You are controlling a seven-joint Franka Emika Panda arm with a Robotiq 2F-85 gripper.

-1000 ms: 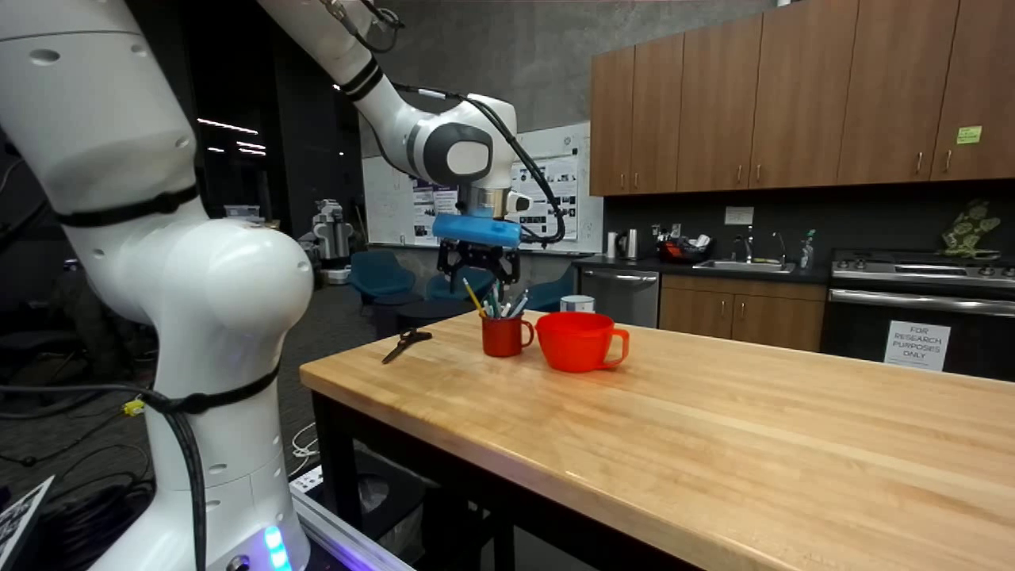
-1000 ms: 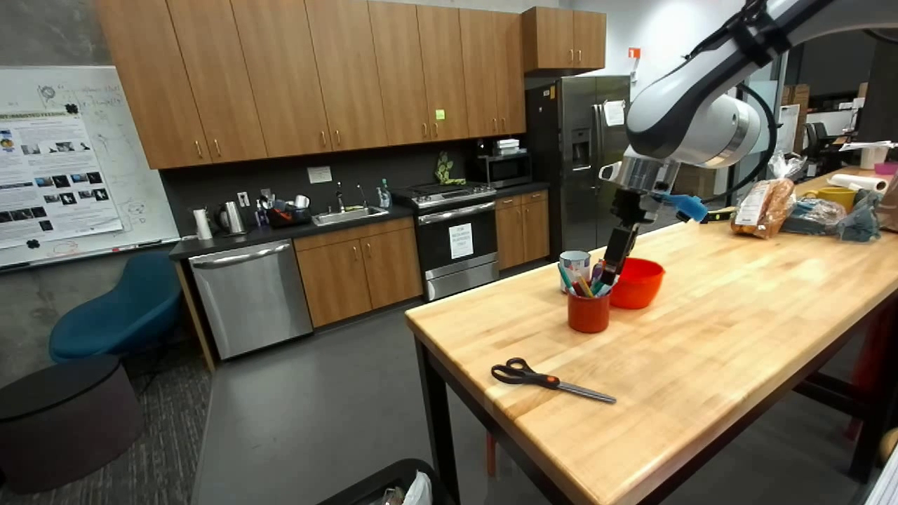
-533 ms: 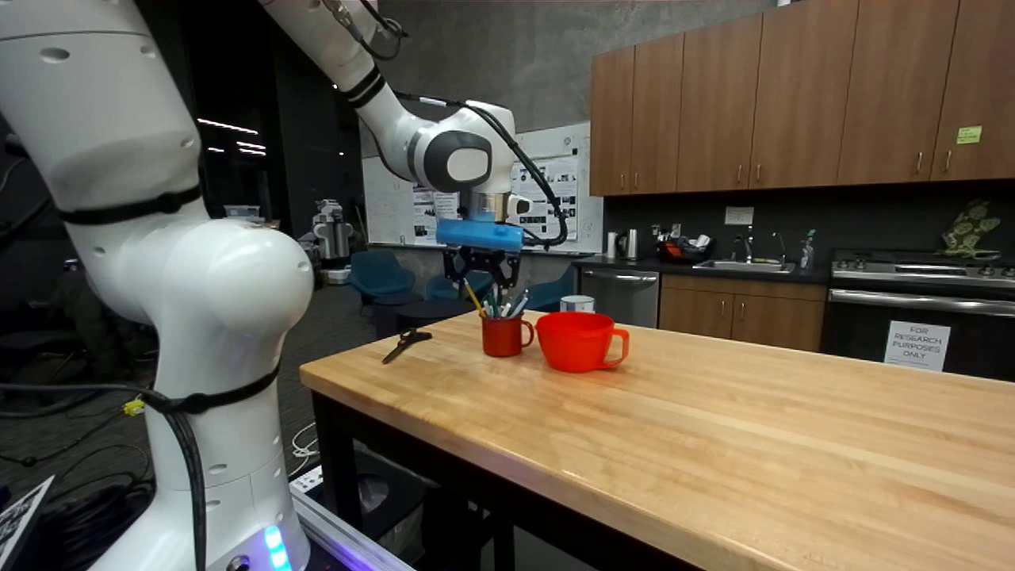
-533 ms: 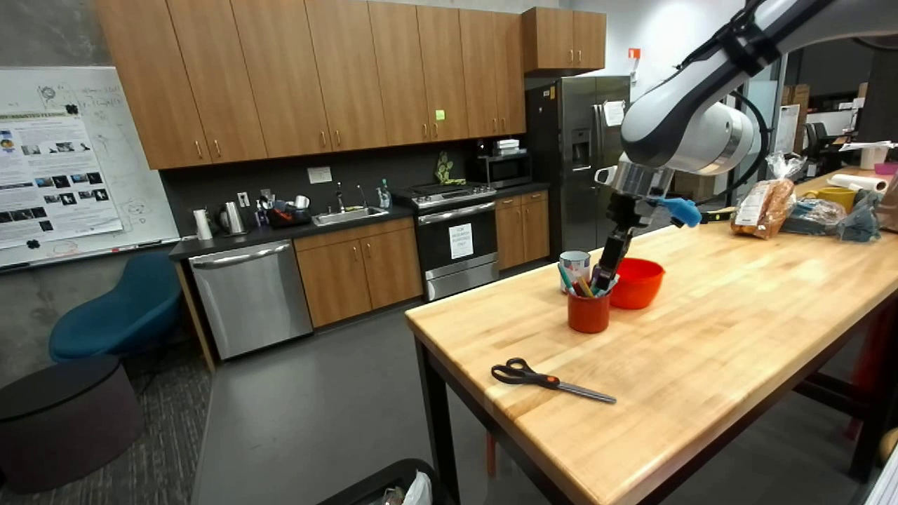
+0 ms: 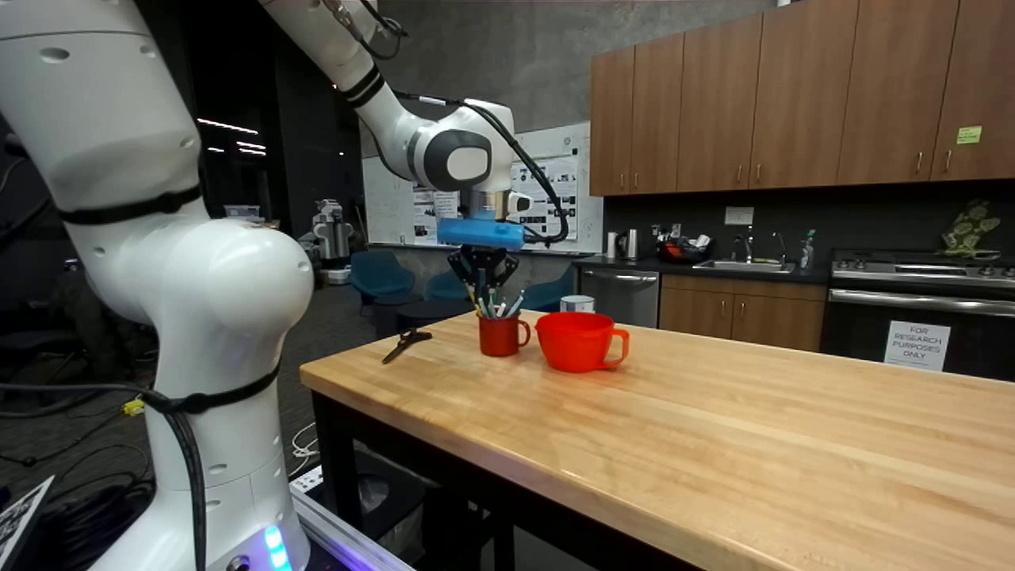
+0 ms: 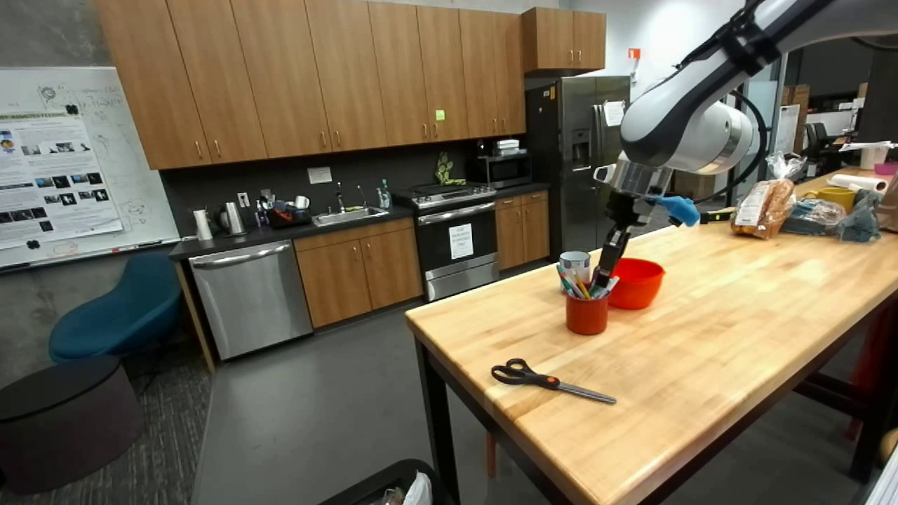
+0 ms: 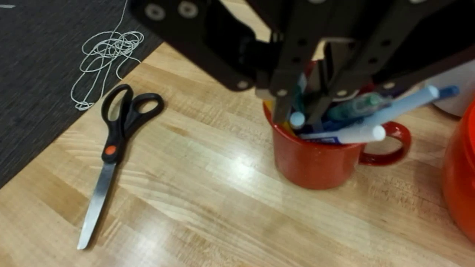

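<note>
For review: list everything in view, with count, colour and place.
table: one, light wood, foreground
mug: one, red, on the table
pens: several, mixed colours, in the mug, count unclear
bowl: one, red, beside the mug
container: one, whitish, near the bowl
scissors: one pair, black and silver, on the table
bagged loaf: one, brown, table's far end
cord: one tangle, white, beyond the table edge
bin: one, black, beside the table
chairs: at least three, teal, background
whiteboard: one, white, background
cabinets: several, brown, background
dishwasher: one, silver, background
sink: one, silver, background
stove: one, black and silver, background
fridge: one, silver, beyond the stove
arm: one, white, reaching over the table
tool: one, black, down among the pens, grip unclear
</note>
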